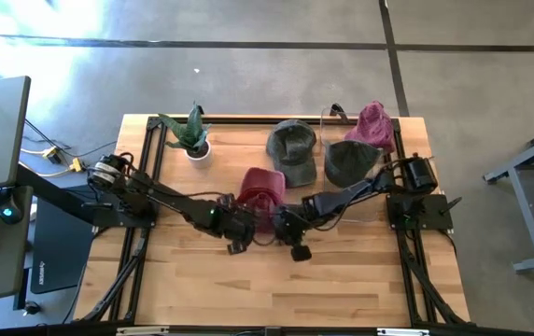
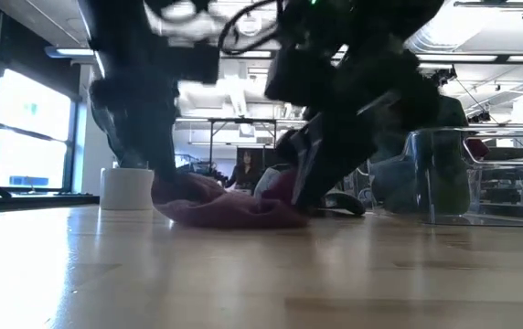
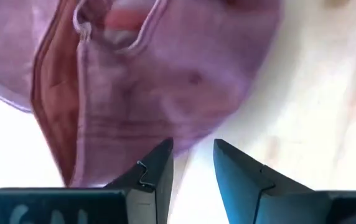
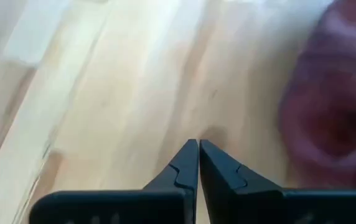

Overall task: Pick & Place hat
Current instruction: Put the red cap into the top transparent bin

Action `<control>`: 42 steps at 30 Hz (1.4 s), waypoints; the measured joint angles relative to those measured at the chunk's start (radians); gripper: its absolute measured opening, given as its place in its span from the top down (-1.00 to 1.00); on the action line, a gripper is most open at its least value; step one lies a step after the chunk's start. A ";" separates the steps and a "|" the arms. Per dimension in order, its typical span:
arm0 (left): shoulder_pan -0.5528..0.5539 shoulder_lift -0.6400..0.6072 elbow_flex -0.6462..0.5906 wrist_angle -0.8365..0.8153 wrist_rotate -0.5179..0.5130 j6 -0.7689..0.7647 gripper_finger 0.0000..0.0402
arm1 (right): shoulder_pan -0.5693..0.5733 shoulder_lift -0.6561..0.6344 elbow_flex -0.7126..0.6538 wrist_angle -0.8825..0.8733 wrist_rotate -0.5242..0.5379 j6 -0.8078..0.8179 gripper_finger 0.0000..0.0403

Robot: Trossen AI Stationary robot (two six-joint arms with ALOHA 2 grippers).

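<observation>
A maroon hat (image 1: 259, 187) lies crumpled on the wooden table near its middle, and shows in the low view as a low heap (image 2: 234, 210). My left gripper (image 1: 251, 224) stands at the hat's near edge, fingers open a little (image 3: 193, 165) with bare table between them. The hat (image 3: 134, 81) fills the left wrist view ahead of them. My right gripper (image 1: 274, 227) is just right of it, shut (image 4: 198, 149) over bare wood, with the hat (image 4: 333, 106) off to one side. My left gripper comes slanting down from the table's left. One fingertip (image 3: 162, 155) stands right at the hat's near edge (image 3: 184, 134); I cannot tell whether it touches the cloth. Nothing lies between the fingers.
Two green hats (image 1: 292, 145) (image 1: 349, 161) and a pink hat (image 1: 372, 124) lie at the far right, by a clear container (image 2: 481, 174). A potted plant (image 1: 192, 135) stands far left. Dark frame rails (image 1: 146, 187) run along both sides. Bare wood (image 1: 267, 289) spreads toward the near edge.
</observation>
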 joint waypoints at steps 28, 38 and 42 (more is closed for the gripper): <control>0.058 0.108 -0.046 0.211 -0.141 -0.002 0.45 | -0.001 -0.152 -0.095 -0.161 0.514 0.351 -0.12; 0.058 0.122 -0.041 0.219 -0.135 -0.003 0.45 | -0.113 -0.152 -0.302 0.401 0.293 0.368 0.14; 0.058 0.122 -0.041 0.216 -0.133 -0.003 0.45 | -0.125 -0.152 -0.308 0.370 0.352 0.373 0.51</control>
